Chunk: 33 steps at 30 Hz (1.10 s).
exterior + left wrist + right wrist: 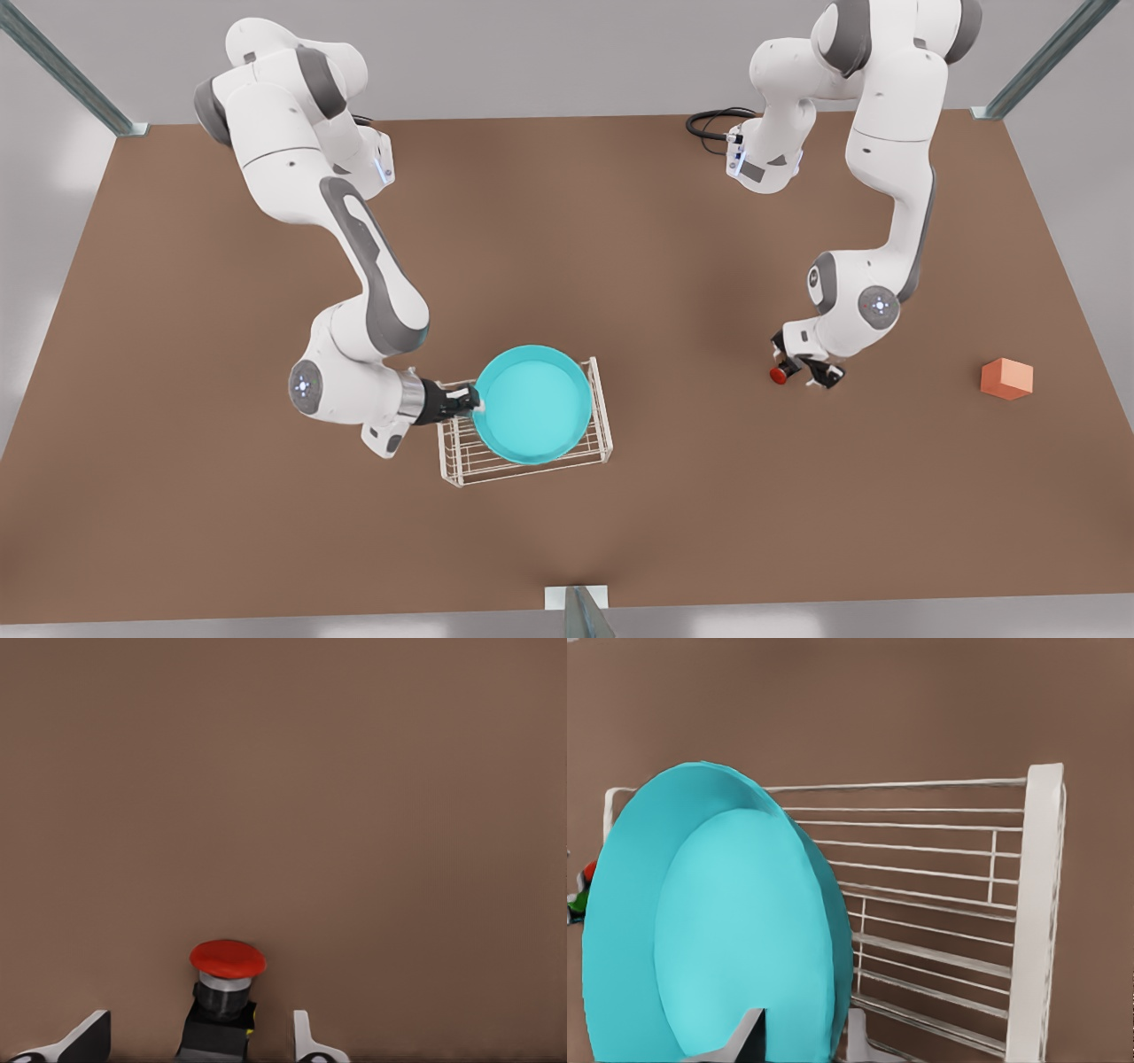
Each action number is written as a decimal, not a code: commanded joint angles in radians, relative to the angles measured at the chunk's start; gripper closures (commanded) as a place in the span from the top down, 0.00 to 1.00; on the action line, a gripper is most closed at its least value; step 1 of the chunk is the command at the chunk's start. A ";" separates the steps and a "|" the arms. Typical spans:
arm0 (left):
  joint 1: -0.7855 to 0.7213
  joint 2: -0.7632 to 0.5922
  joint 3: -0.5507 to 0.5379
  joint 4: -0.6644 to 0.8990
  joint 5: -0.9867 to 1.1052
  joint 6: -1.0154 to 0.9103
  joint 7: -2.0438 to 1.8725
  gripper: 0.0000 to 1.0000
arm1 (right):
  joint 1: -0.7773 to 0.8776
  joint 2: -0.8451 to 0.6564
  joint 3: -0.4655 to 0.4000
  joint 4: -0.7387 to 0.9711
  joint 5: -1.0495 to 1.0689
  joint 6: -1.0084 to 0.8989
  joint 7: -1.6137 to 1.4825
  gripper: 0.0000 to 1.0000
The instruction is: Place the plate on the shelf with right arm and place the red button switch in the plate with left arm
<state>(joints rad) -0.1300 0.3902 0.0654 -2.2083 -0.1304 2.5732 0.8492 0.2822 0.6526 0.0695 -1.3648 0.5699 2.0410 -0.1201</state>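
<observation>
Front view: the right gripper (468,403) pinches the rim of the turquoise plate (532,405) over the top grid of the white wire shelf (599,416); at the front view's right, the left gripper (802,367) stands over the red button switch (779,375), an orange cube (1006,378) farther right. Left wrist view: the fingers (306,1041) are spread either side of the switch (223,997), not yet pressed on it. Right wrist view: the plate (713,930) is clamped at its rim, the shelf (948,912) behind it. Release of the plate, then pressing of the switch, remain.

Both arms (354,266) are glossy white with grey joint covers, blue-lit round markings, black tools and a black cable (709,124).
</observation>
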 commanded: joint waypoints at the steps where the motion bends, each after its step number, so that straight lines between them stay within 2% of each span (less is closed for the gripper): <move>1: 0.000 -0.004 0.001 -0.016 0.005 0.001 -0.065 1.00 | -0.002 -0.030 -0.017 -0.003 -0.004 0.016 0.148 1.00; 3: -0.005 -0.005 0.001 -0.030 0.006 0.007 -0.058 1.00 | 0.002 -0.194 -0.129 -0.002 -0.008 -0.226 0.151 1.00; 5: -0.007 0.004 0.001 -0.048 0.043 0.061 -0.050 1.00 | 0.000 -0.278 -0.234 -0.002 -0.079 -0.392 0.135 1.00; 6: -0.005 0.010 0.001 -0.051 0.057 0.087 -0.050 1.00 | -0.002 -0.303 -0.273 -0.002 -0.093 -0.439 0.135 1.00; 9: -0.008 0.018 -0.003 -0.064 0.054 0.134 -0.055 1.00 | -0.024 -0.272 -0.375 -0.022 -0.364 -0.458 -0.148 1.00; 10: -0.008 0.016 -0.003 -0.060 0.049 0.134 -0.056 1.00 | -0.032 -0.231 -0.373 -0.048 -0.458 -0.432 -0.178 1.00; 11: -0.008 0.016 -0.004 -0.059 0.048 0.137 -0.058 1.00 | -0.038 -0.248 -0.376 -0.152 -0.505 -0.334 -0.190 1.00; 13: -0.008 0.018 -0.004 -0.057 0.046 0.142 -0.058 1.00 | -0.069 -0.220 -0.379 -0.154 -0.574 -0.331 -0.197 1.00; 16: -0.008 0.032 -0.006 -0.054 0.048 0.168 -0.055 1.00 | -0.121 -0.220 -0.381 -0.143 -0.602 -0.331 -0.228 1.00; 23: -0.010 0.073 -0.006 -0.056 0.048 0.231 -0.045 0.98 | -0.127 -0.220 -0.381 -0.135 -0.594 -0.334 -0.230 1.00; 24: -0.011 0.073 -0.006 -0.054 0.048 0.231 -0.045 0.89 | -0.127 -0.220 -0.381 -0.135 -0.591 -0.335 -0.230 1.00; 25: -0.011 0.073 -0.006 -0.054 0.048 0.231 -0.045 0.72 | -0.127 -0.220 -0.381 -0.135 -0.590 -0.335 -0.231 1.00; 27: -0.013 0.073 -0.006 -0.054 0.049 0.232 -0.045 0.45 | -0.127 -0.220 -0.381 -0.135 -0.590 -0.337 -0.233 1.00; 30: -0.013 0.073 -0.006 -0.053 0.054 0.231 -0.045 0.27 | -0.126 -0.220 -0.379 -0.135 -0.590 -0.340 -0.231 1.00; 31: -0.013 0.073 -0.006 -0.051 0.055 0.231 -0.045 0.23 | -0.126 -0.220 -0.379 -0.135 -0.588 -0.340 -0.230 1.00; 33: -0.013 0.065 -0.006 -0.039 0.055 0.226 -0.047 0.23 | -0.126 -0.220 -0.379 -0.135 -0.588 -0.340 -0.228 1.00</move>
<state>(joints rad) -0.1432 0.4582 0.0608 -2.2511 -0.0634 2.8096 0.7841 0.1564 0.4338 -0.3095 -1.5007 -0.0195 1.7045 -0.2810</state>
